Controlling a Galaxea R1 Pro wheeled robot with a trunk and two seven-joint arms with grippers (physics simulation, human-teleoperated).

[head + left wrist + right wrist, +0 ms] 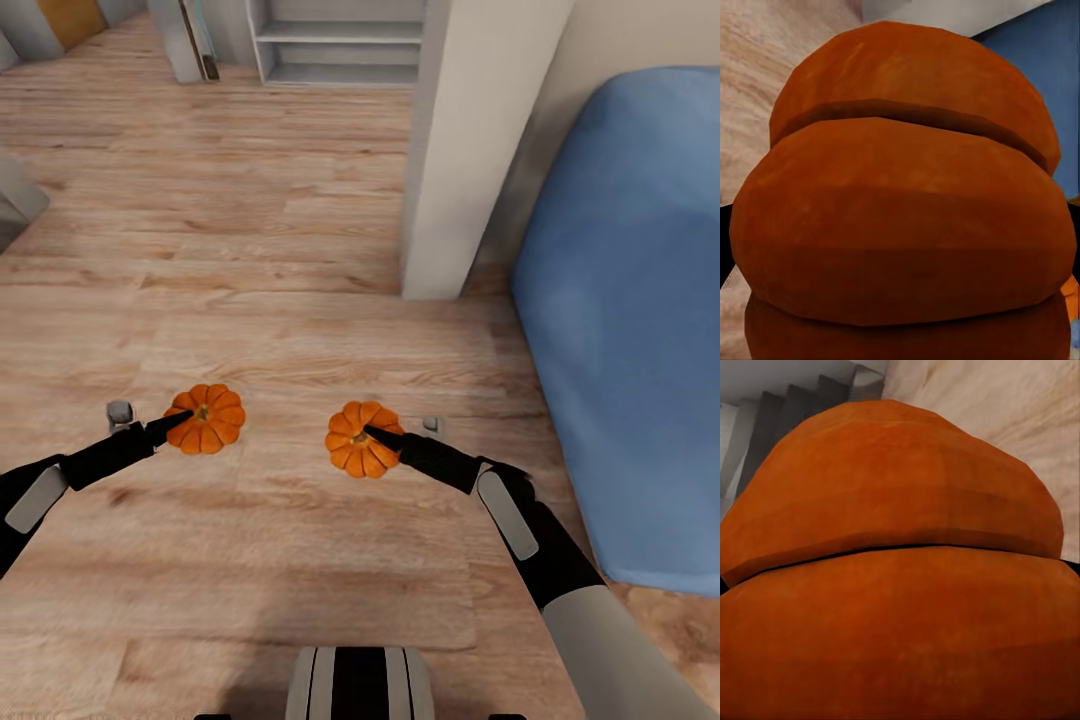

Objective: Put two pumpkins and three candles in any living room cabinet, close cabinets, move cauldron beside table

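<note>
Head view: left gripper (180,420) clamped on left pumpkin (206,418), right gripper (375,435) clamped on right pumpkin (361,439) — both carried above the wood floor (250,250), well apart. Blue sofa (630,320) at right, white pillar (470,150) beside it. Wrist views — orange ribs (900,217) close against each camera. No legible writing.

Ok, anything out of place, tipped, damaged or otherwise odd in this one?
Nothing stands out. One pumpkin sits at the left gripper, the other pumpkin at the right gripper, both stem-up and intact over the wood floor, beside the blue sofa.
</note>
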